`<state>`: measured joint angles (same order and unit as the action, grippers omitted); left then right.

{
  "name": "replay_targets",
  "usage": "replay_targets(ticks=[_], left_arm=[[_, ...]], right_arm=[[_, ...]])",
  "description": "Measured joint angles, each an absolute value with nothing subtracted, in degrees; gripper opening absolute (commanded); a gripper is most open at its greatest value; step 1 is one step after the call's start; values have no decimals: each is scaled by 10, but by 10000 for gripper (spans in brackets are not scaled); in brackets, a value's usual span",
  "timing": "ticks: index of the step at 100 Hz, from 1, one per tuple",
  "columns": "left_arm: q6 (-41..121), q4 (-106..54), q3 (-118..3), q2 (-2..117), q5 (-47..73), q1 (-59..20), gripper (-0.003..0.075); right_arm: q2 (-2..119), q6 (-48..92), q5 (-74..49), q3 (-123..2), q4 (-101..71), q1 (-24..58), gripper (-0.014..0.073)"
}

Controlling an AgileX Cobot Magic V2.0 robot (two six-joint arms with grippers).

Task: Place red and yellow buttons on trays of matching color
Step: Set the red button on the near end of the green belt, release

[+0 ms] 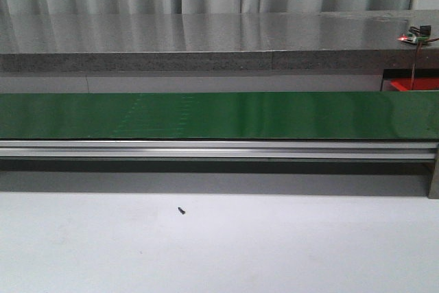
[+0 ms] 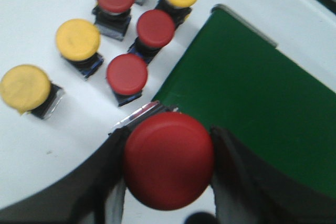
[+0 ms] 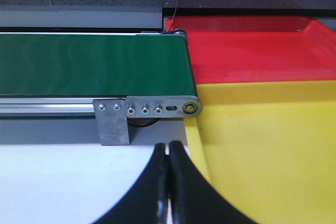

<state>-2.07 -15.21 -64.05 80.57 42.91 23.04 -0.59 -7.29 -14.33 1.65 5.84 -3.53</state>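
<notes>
While the right end effector (image 3: pixel 168 182) sits fully closed and empty, the left end effector (image 2: pixel 169 169) clamps a round red plastic button (image 2: pixel 169 159) between its fingers at lower centre.

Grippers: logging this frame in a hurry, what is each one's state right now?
Left gripper: closed on a red button.
Right gripper: closed, holding nothing, near the yellow tray.

A green conveyor belt (image 1: pixel 219 114) crosses the white table (image 1: pixel 219 245).
</notes>
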Motion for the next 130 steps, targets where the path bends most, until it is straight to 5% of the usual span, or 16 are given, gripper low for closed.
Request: replay_targets(ticks=[64,105,130], left_arm=[[-21,-152,-745,957,450,146,189],[-19,-153,-755,985,450,146,527],[0,-186,-760,969,446,146,537]], right_arm=[[-6,-73,-143,16,58,-35,-66],[-6,-73,-143,16,58,-35,-66],[-6,-73,-143,16,58,-35,-66]])
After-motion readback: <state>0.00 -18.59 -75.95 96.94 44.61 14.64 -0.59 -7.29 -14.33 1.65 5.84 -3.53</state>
